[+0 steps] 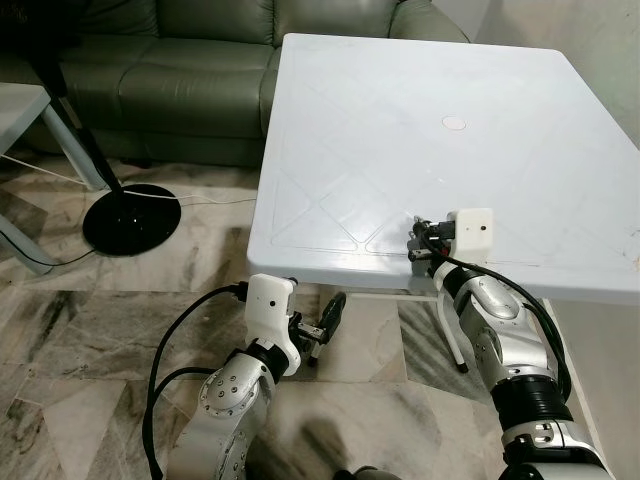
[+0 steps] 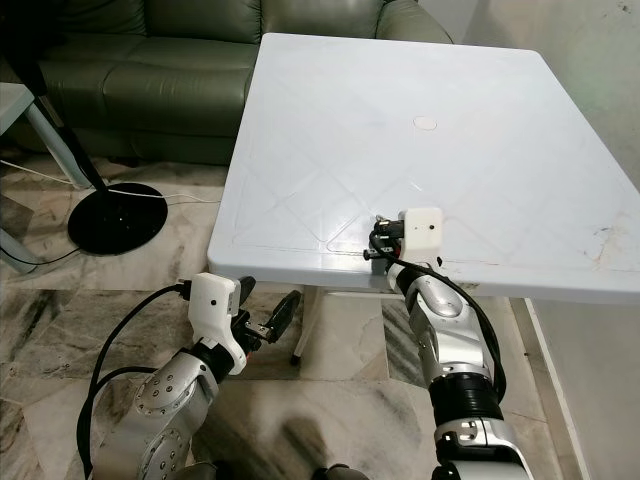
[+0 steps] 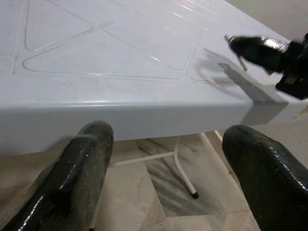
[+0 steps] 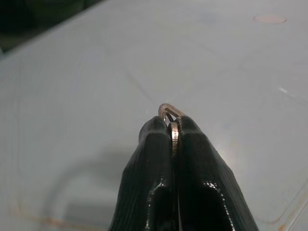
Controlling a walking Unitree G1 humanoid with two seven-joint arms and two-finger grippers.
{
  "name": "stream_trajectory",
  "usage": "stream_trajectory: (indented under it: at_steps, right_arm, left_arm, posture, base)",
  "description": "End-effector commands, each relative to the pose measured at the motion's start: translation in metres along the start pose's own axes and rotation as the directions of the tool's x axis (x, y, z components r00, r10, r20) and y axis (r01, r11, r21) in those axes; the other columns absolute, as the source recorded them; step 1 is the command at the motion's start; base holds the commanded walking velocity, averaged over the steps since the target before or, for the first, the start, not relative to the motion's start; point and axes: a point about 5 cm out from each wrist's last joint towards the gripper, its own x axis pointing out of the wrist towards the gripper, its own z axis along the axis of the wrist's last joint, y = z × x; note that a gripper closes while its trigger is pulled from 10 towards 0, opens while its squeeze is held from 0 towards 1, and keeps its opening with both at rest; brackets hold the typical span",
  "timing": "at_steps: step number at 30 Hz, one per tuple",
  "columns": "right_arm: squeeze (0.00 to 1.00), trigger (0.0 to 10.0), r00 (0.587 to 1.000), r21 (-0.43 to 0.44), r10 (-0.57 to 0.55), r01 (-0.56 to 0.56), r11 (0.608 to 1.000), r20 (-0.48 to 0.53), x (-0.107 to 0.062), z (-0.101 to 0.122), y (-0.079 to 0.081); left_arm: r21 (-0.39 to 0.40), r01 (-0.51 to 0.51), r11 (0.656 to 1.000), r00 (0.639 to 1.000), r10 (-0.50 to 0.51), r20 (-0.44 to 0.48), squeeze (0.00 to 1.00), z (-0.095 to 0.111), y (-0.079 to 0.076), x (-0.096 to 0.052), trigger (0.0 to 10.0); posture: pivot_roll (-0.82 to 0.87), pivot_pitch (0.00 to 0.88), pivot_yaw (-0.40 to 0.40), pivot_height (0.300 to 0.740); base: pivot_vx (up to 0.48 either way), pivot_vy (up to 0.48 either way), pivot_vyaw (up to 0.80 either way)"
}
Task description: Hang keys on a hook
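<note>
Right gripper (image 4: 173,126) close to the lens: two black fingers (image 4: 154,159) pressed together with a thin metal ring of the keys (image 4: 171,120) pinched edge-on between the tips, only a small brass-coloured loop poking out beyond them. Keys look light, hard and stiff in each piece but loose as a bunch, so anything hanging off the ring will likely swing; smooth metal, so probably slippery against the pads. The ring is the sensible place to hold, and the free loop ahead of the tips is what would have to go over a hook; the grip is shallow, at the very tips, so a knock could twist the ring out. Cannot make out how many keys hang below, the fingers hide that. From the head views the right gripper sits just over the near edge of the white table (image 1: 400,130), fingers clenched on the keys, wrist camera box above it. Left gripper (image 1: 318,322) hangs lower, under and in front of the table edge, its fingers (image 3: 82,163) spread wide apart and holding nothing; its wrist view looks along the table rim toward the right gripper's tips. Further out: a green sofa (image 1: 180,70) behind the table, a black round stand base (image 1: 130,217) on the marble floor (image 1: 60,330). No hook made out in any view.
</note>
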Motion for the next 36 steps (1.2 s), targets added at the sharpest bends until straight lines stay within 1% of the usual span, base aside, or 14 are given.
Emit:
stream_trajectory:
  at_steps: [1,3,4,5,6,8,10,13,14,15,18,24,31,36]
  right_arm:
    - [0.00,1.7,0.998,0.067,0.005,-0.010,0.998,0.066,0.002,0.014,-0.002]
    - [0.00,2.5,0.997,0.140,0.019,-0.030,0.990,0.080,0.003,0.017,-0.002]
    - [0.00,5.5,0.994,0.198,0.022,-0.044,0.979,0.108,0.003,0.022,-0.003]
    - [0.00,5.5,0.991,0.239,0.024,-0.054,0.970,0.129,0.003,0.025,-0.004]
    - [0.00,9.3,0.968,0.287,0.074,-0.144,0.947,0.240,0.000,0.038,-0.002]
    - [0.00,10.0,0.943,0.251,0.133,-0.215,0.944,0.306,-0.004,0.048,0.001]
    - [0.00,10.0,0.935,0.012,0.217,-0.229,0.973,0.282,-0.006,0.049,0.007]
    - [0.00,10.0,0.916,-0.369,0.355,-0.269,0.890,0.187,-0.009,0.046,0.018]
    - [0.00,10.0,0.899,-0.603,0.429,-0.294,0.742,0.090,-0.011,0.045,0.022]
    - [0.00,10.0,0.899,-0.603,0.429,-0.294,0.742,0.090,-0.011,0.045,0.022]
    - [0.00,10.0,0.856,-0.806,0.500,-0.387,0.448,-0.133,-0.016,0.036,0.021]
    - [0.00,10.0,0.797,-0.826,0.482,-0.515,0.229,-0.364,-0.023,0.025,0.004]
    - [0.00,10.0,0.751,-0.766,0.420,-0.619,0.177,-0.510,-0.033,0.014,-0.019]
    - [0.00,10.0,0.738,-0.738,0.377,-0.651,0.179,-0.559,-0.038,0.010,-0.032]
  left_arm:
    - [0.002,-0.008,1.000,1.000,0.008,0.002,0.00,-0.001,-0.001,0.002,10.0]
    - [0.001,-0.007,1.000,1.000,0.007,0.011,0.00,0.000,-0.001,0.003,10.0]
    - [0.002,-0.007,1.000,1.000,0.007,0.017,0.00,0.001,-0.001,0.004,10.0]
    - [0.003,-0.007,1.000,1.000,0.007,0.021,0.00,0.002,-0.001,0.005,10.0]
    - [0.009,-0.003,1.000,0.999,0.003,0.036,0.00,0.005,-0.001,0.007,10.0]
    - [0.018,-0.005,1.000,0.999,0.004,0.044,0.00,0.008,0.000,0.011,10.0]
    - [0.021,-0.005,1.000,0.999,0.004,0.051,0.00,0.011,0.001,0.014,10.0]
    - [0.024,-0.004,1.000,0.998,0.002,0.058,0.00,0.013,0.003,0.016,10.0]
    - [0.029,0.000,1.000,0.998,-0.002,0.062,0.00,0.013,0.003,0.018,10.0]
    - [0.029,0.000,1.000,0.998,-0.002,0.062,0.00,0.013,0.003,0.018,10.0]
    - [0.036,0.014,0.999,0.997,-0.017,0.071,0.00,0.015,0.003,0.022,10.0]
    - [0.039,0.023,0.999,0.996,-0.027,0.083,0.00,0.017,0.001,0.026,10.0]
    - [0.018,0.018,1.000,0.996,-0.020,0.086,0.00,0.016,-0.001,0.027,10.0]
    - [0.008,0.016,1.000,0.996,-0.017,0.087,0.00,0.015,-0.001,0.027,10.0]
  posture:
    - [0.03,0.118,-0.080,0.740]
    - [0.03,0.117,-0.080,0.740]
    - [0.03,0.116,-0.083,0.740]
    - [0.03,0.116,-0.083,0.740]
    - [0.03,0.116,-0.083,0.740]
    - [0.03,0.113,-0.086,0.740]
    - [0.03,0.113,-0.089,0.740]
    - [0.03,0.113,-0.089,0.740]
    - [0.02,0.114,-0.092,0.740]
    - [0.02,0.114,-0.092,0.740]
    - [0.02,0.114,-0.092,0.740]
    - [0.00,0.118,-0.094,0.740]
    - [0.00,0.122,-0.098,0.740]
    - [0.00,0.122,-0.098,0.740]
  base:
    - [0.000,0.000,0.00]
    - [0.000,0.000,0.00]
    - [0.000,0.000,0.00]
    - [0.000,0.000,0.00]
    - [0.000,0.000,0.00]
    - [0.000,0.000,0.00]
    - [0.000,0.000,0.00]
    - [0.000,0.000,0.00]
    - [0.000,0.000,0.00]
    - [0.000,0.000,0.00]
    - [0.000,0.000,0.00]
    - [0.000,0.000,0.00]
    - [0.000,0.000,0.00]
    - [0.000,0.000,0.00]
